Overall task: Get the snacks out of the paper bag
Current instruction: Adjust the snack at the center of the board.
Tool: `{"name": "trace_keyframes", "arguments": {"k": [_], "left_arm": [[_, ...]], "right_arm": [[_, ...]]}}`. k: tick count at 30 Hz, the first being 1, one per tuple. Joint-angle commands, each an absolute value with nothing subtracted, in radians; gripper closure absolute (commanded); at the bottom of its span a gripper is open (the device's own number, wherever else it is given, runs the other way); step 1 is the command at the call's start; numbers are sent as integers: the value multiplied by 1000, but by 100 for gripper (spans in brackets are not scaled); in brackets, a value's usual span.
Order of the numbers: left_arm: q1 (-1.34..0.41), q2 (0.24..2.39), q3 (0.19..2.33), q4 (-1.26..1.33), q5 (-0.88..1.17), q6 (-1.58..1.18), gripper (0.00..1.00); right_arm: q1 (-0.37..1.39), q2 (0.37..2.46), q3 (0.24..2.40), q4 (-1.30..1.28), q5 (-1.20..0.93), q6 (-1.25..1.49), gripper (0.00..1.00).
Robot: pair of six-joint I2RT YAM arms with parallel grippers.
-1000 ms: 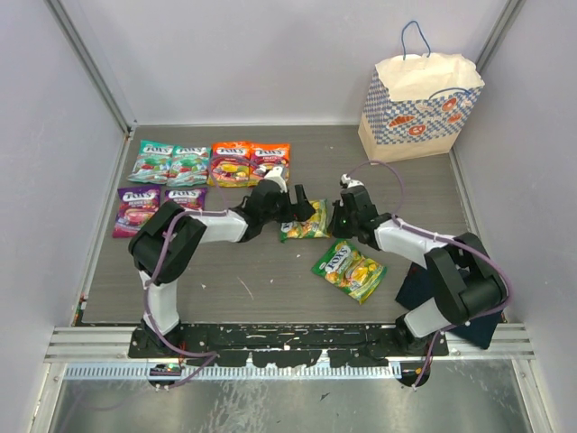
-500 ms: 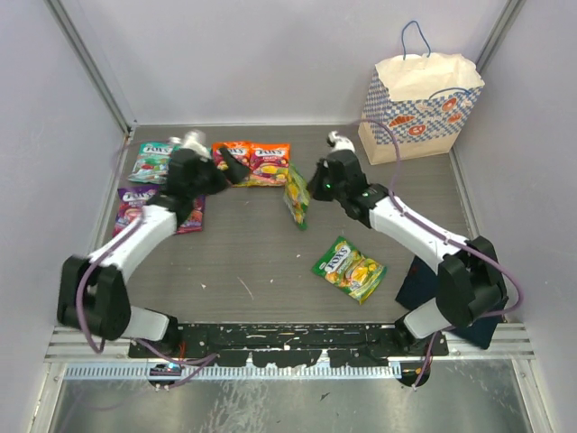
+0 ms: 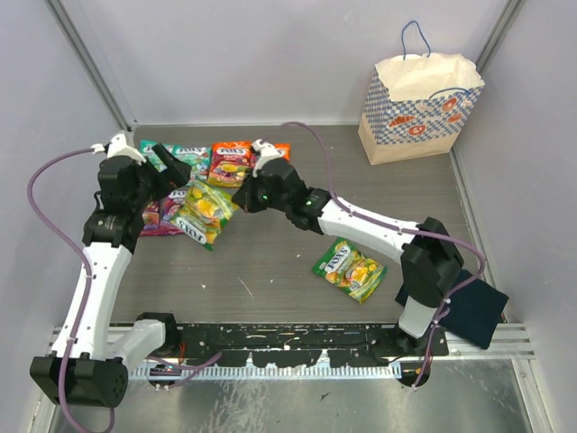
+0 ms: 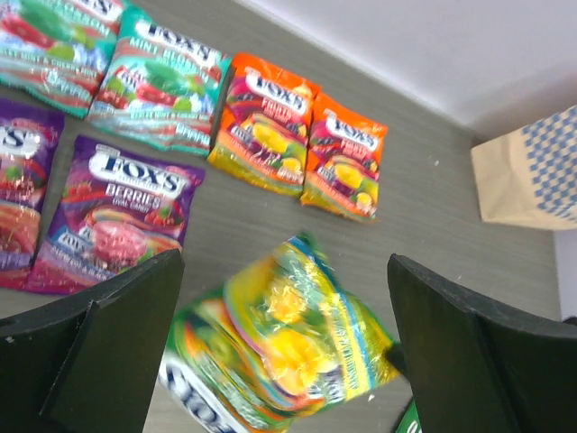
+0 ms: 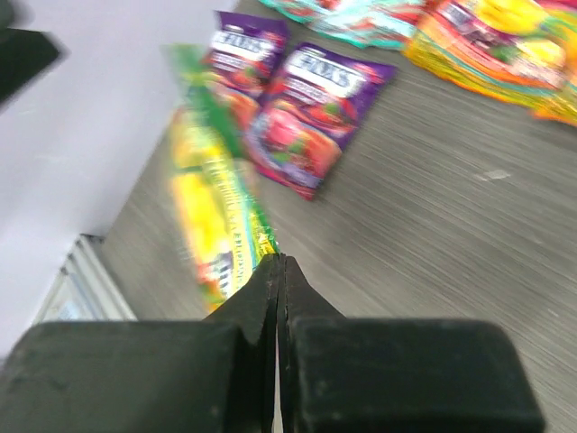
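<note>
My right gripper [image 3: 242,200] is shut on the edge of a green-yellow snack packet [image 3: 204,213] and holds it above the table's left part, next to the laid-out packets. In the right wrist view the shut jaws [image 5: 278,260] pinch that packet [image 5: 212,207] by its corner. My left gripper [image 3: 174,185] is open just left of it; in the left wrist view the packet [image 4: 288,343] hangs below and between the wide-open fingers [image 4: 117,343]. A second green-yellow packet [image 3: 350,269] lies mid-table. The paper bag [image 3: 419,104] stands upright at the back right.
Teal packets [image 3: 176,158], orange packets [image 3: 233,162] and purple packets [image 3: 149,216] lie in rows at the back left. A dark navy cloth [image 3: 462,307] lies at the front right by the right arm's base. Grey walls close in the sides and back.
The right arm has carried the green-yellow packet leftward from the table's middle to the left rows. The left arm has swung left and back, its gripper now beside the packet.
</note>
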State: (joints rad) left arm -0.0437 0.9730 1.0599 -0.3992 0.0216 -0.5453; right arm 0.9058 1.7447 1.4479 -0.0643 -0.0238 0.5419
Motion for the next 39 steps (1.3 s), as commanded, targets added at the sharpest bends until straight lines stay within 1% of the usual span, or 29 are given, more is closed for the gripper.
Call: {"name": "trace_keyframes", "arguments": {"k": [1,2,5,8,10,13,16,19,22,23,25,26,27,30,31,32,33,35,37,39], "left_arm": [[-37,997,1041,-455,60,-537,2],[-38,1004,1022,-437,88,-545,2],[-43,1031,987,-420,134,-555,2],[-74,1053,967,-410,143,-553,2],[-112,1070,958,-405,126,-549,2],[-194,1100,938,-394,73,-544,2],[-300,1135,899,-361,30,-573,2],[-438,1173,826,-318,-47,-605,2],[-491,1224,728,-229,-44,-646,1],[-493,1246,697,-184,-29,-659,2],[-492,1304,656,-91,28,-663,11],[-492,1331,642,-32,66,-663,14],[-492,1355,633,15,94,-667,17],[-493,1439,642,101,131,-668,21],[-493,1461,648,118,138,-665,22],[-495,1482,653,133,145,-663,22],[-495,1500,659,140,152,-660,22],[-502,1529,670,140,146,-655,23],[-511,1542,674,129,124,-654,23],[-523,1545,686,93,83,-643,24]], "right_arm": [[770,1638,1154,144,8,606,99],[745,1620,1028,174,8,617,99],[675,1622,785,242,0,640,99],[627,1653,633,296,-22,649,99],[600,1659,582,306,-23,649,99],[582,1630,562,292,3,638,99],[580,1591,590,224,68,607,99],[579,1545,623,153,138,579,99],[578,1486,644,107,184,554,99],[579,1472,653,92,194,546,99],[580,1450,671,68,196,529,98],[581,1441,682,59,190,514,92],[583,1429,691,48,188,502,81],[598,1399,718,18,204,458,44],[610,1390,736,1,238,442,36],[626,1379,755,-19,274,427,31],[643,1371,771,-29,307,412,28],[683,1353,798,-33,359,381,26],[724,1355,825,-18,370,351,26],[737,1384,848,8,301,336,30]]}}
